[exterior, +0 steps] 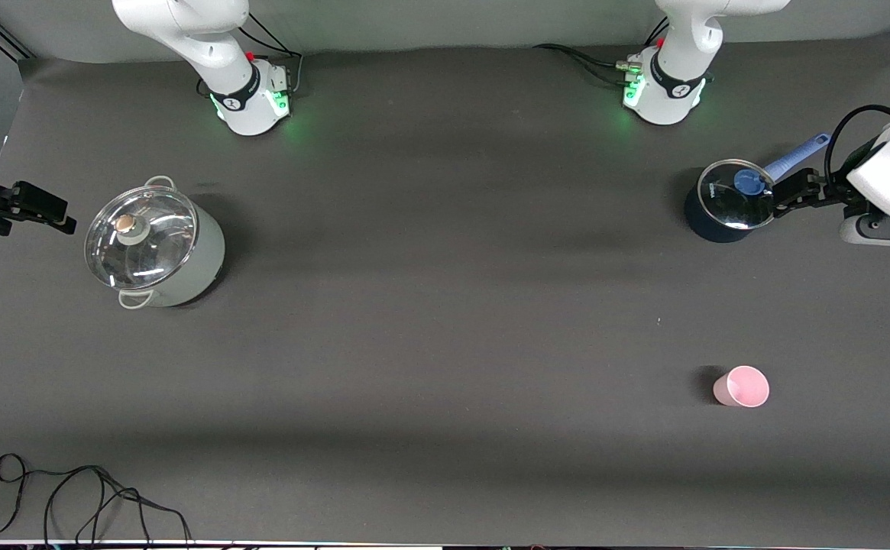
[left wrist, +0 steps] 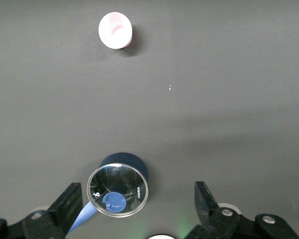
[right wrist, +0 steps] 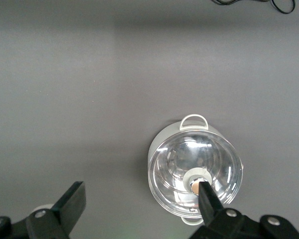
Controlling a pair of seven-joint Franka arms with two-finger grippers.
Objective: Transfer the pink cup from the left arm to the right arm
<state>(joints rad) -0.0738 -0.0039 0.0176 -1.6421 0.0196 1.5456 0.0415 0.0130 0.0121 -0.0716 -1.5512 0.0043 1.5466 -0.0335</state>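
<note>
1. Pale pink plastic, small and tapered: the pink cup (exterior: 741, 386) stands upright and alone on the dark grey bench (exterior: 445, 321), toward the left arm's end and nearer the front camera than anything else there; nothing touches it.
2. The left gripper (exterior: 790, 192) hangs in the air with its fingers (left wrist: 69, 201) spread wide and nothing between them, over the edge of the dark blue saucepan (exterior: 720, 210).
3. That saucepan carries a glass lid with a blue knob (exterior: 748, 182), and its blue handle (exterior: 800, 156) points toward the arms' bases (the cup is well apart from it, nearer the front camera).
4. The right gripper (exterior: 36, 208) hovers at the right arm's end of the bench, also spread and empty, just beside the pale green pot (exterior: 158, 248).
5. This pot has two loop handles and a glass lid (right wrist: 195, 174) with a round knob.
6. A black cable (exterior: 85, 496) lies looped on the bench edge nearest the front camera.
</note>
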